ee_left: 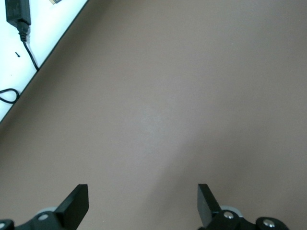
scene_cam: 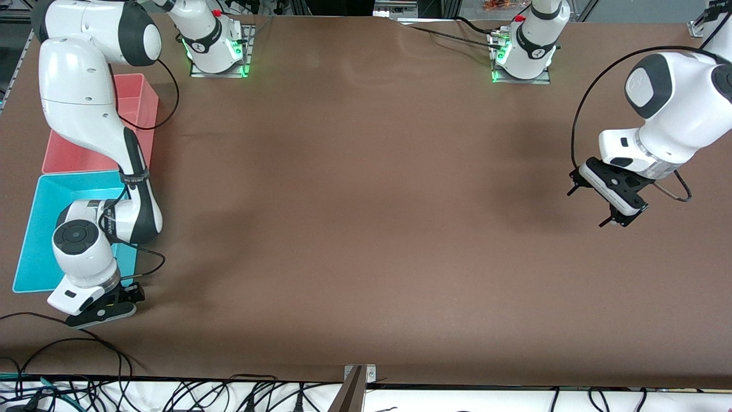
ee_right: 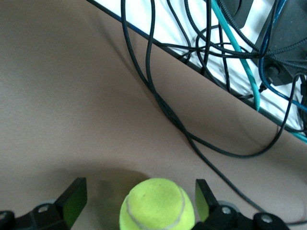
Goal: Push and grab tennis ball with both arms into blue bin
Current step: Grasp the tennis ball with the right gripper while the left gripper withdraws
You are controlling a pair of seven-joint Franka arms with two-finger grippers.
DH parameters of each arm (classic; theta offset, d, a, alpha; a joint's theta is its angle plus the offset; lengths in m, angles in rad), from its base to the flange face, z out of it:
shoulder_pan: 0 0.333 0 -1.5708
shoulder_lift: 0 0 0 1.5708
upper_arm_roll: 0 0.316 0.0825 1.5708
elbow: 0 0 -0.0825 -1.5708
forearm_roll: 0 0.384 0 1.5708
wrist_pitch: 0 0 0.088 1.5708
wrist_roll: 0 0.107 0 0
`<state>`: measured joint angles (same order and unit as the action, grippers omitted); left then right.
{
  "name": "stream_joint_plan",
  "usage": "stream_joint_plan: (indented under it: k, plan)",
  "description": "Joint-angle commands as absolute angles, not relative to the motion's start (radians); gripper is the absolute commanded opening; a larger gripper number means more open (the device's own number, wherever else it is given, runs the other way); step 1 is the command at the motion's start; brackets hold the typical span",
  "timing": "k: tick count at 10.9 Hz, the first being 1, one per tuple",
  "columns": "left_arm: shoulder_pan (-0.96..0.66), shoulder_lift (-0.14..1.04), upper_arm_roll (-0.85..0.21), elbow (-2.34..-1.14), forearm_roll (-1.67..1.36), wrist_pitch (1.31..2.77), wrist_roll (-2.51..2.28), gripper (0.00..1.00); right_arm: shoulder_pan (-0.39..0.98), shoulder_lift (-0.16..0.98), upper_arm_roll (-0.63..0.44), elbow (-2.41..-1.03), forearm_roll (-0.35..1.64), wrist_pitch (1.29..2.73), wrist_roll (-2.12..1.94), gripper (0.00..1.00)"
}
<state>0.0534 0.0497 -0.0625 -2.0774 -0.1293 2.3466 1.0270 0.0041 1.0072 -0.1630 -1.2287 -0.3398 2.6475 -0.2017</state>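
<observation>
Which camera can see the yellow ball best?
The right wrist view: the tennis ball sits on the table between the open right claw fingers. The front view hides it under that arm, and the left wrist view shows no ball.

Brown desk (scene_cam: 366, 229), matte top. Blue bin (scene_cam: 40, 229) on it by edge at right arm's end, pink-red bin (scene_cam: 134, 103) just beside, farther from front cam. Tennis ball (ee_right: 157, 205) on desk nr corner below blue bin. Black cables (scene_cam: 57, 343) trail over same corner.
</observation>
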Motion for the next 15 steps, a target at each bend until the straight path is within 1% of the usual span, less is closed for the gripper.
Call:
stream_joint_plan:
  k: [1, 4, 5, 6, 7, 8, 9, 10, 11, 15]
  plan:
    - [0.058, -0.017, -0.069, -2.089, -0.092, 2.286, 0.899, 1.00, -0.028, 1.049, -0.158, -1.189, -0.356, 2.689, -0.242, 1.00]
    - [0.058, -0.046, -0.069, -2.074, -0.062, 2.228, 0.879, 1.00, -0.032, 1.060, -0.158, -1.192, -0.350, 2.691, -0.238, 1.00]
    - [0.058, -0.048, -0.071, -2.057, -0.045, 2.200, 0.853, 1.00, -0.041, 1.063, -0.158, -1.192, -0.350, 2.691, -0.239, 0.94]
    - [0.058, -0.049, -0.074, -2.046, -0.038, 2.177, 0.804, 1.00, -0.041, 1.062, -0.156, -1.192, -0.350, 2.686, -0.239, 0.82]
    - [0.057, -0.052, -0.078, -2.045, -0.038, 2.160, 0.780, 1.00, -0.041, 1.062, -0.156, -1.192, -0.351, 2.684, -0.241, 0.65]
    - [0.057, -0.067, -0.078, -2.039, -0.038, 2.145, 0.772, 1.00, -0.040, 1.058, -0.155, -1.192, -0.350, 2.683, -0.241, 0.53]
    - [0.057, -0.069, -0.077, -2.017, -0.035, 2.108, 0.772, 1.00, -0.038, 1.055, -0.155, -1.190, -0.350, 2.681, -0.241, 0.49]
    - [0.057, -0.068, -0.077, -1.979, -0.009, 2.061, 0.762, 1.00, -0.038, 1.055, -0.152, -1.189, -0.348, 2.665, -0.239, 0.49]
    - [0.055, -0.067, -0.078, -1.944, 0.018, 2.015, 0.723, 1.00, -0.034, 1.051, -0.149, -1.186, -0.348, 2.627, -0.239, 0.46]
    - [0.048, -0.063, -0.091, -1.827, 0.054, 1.861, 0.667, 1.00, -0.026, 1.022, -0.140, -1.108, -0.348, 2.485, -0.250, 0.47]
